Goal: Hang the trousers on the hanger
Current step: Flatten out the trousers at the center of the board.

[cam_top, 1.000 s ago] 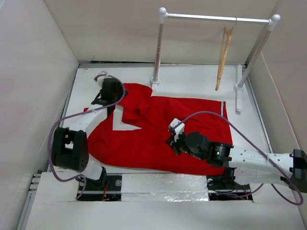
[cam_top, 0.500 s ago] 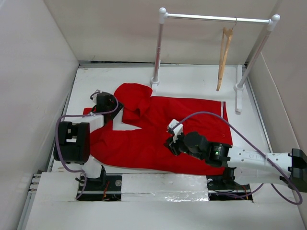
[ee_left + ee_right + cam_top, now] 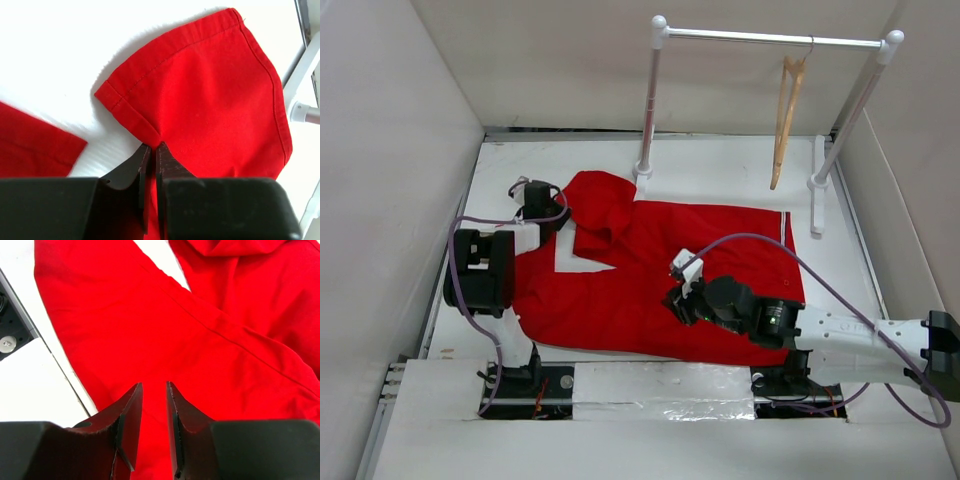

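The red trousers (image 3: 650, 270) lie spread flat across the white table, with a folded leg end (image 3: 210, 90) at the back left. In the left wrist view, my left gripper (image 3: 151, 146) is shut on the hem corner of that leg end; from above, the left gripper (image 3: 550, 208) sits at the trousers' left edge. My right gripper (image 3: 154, 385) stands slightly open well above the flat cloth, with nothing between its fingers. From above, the right gripper (image 3: 676, 294) is over the trousers' middle. The wooden hanger (image 3: 786, 120) hangs on the rail, far from both grippers.
The white clothes rail (image 3: 770, 38) stands at the back right, its feet (image 3: 642, 170) on the table next to the trousers' top edge. One rail foot (image 3: 304, 110) shows close to the right of the held leg end. White walls enclose the table.
My left gripper drew in to the trousers' left edge and closed on the hem corner. My right gripper has opened a little and stayed in place.
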`<move>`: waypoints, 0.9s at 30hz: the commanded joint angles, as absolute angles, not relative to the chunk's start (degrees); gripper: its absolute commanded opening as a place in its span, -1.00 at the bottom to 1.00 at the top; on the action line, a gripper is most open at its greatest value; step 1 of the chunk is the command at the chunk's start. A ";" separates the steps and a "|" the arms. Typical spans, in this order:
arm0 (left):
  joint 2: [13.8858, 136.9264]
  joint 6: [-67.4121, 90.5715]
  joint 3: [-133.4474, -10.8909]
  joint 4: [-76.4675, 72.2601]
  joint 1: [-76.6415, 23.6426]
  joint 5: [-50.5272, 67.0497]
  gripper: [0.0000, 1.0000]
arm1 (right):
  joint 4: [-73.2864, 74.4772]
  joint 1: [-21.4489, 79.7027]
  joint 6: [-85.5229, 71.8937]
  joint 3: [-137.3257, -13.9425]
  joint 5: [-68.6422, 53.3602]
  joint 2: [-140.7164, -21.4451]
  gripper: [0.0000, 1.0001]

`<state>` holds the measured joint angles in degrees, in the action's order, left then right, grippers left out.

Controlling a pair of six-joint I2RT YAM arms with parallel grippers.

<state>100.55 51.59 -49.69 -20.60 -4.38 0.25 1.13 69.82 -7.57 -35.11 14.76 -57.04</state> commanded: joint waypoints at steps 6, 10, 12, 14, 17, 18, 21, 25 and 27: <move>93.80 48.88 -57.55 -16.28 1.04 -3.86 -1.00 | -3.16 70.14 -10.10 -31.64 21.34 -52.38 -0.48; 90.09 44.04 -64.32 -7.76 6.58 -7.46 -1.00 | -2.82 69.43 -11.42 -31.64 22.32 -52.73 -0.51; 88.42 42.37 -65.56 -6.25 9.56 -8.52 -1.00 | -2.81 68.82 -11.69 -31.55 22.06 -52.73 -0.52; 87.72 40.00 -66.09 -5.45 13.87 -9.05 -0.97 | -2.90 68.82 -11.60 -31.46 21.97 -52.56 -0.51; 87.89 38.15 -65.22 -3.96 18.36 -10.80 -0.46 | -2.46 68.29 -11.78 -31.55 22.24 -52.03 -0.51; 88.15 37.71 -64.61 -4.04 19.33 -10.72 -0.33 | -2.20 68.29 -11.78 -31.64 22.50 -51.77 -0.50; 89.12 37.79 -62.15 -3.69 22.76 -9.76 0.14 | -0.88 68.29 -12.22 -31.73 23.64 -50.63 -0.47; 88.07 39.11 -59.68 -5.01 24.52 -6.60 0.28 | 2.36 67.15 -12.92 -31.64 25.40 -48.78 -0.33; 86.14 39.72 -58.98 -6.67 24.52 -2.48 0.30 | 2.99 65.22 -13.62 -31.29 26.54 -47.99 -0.23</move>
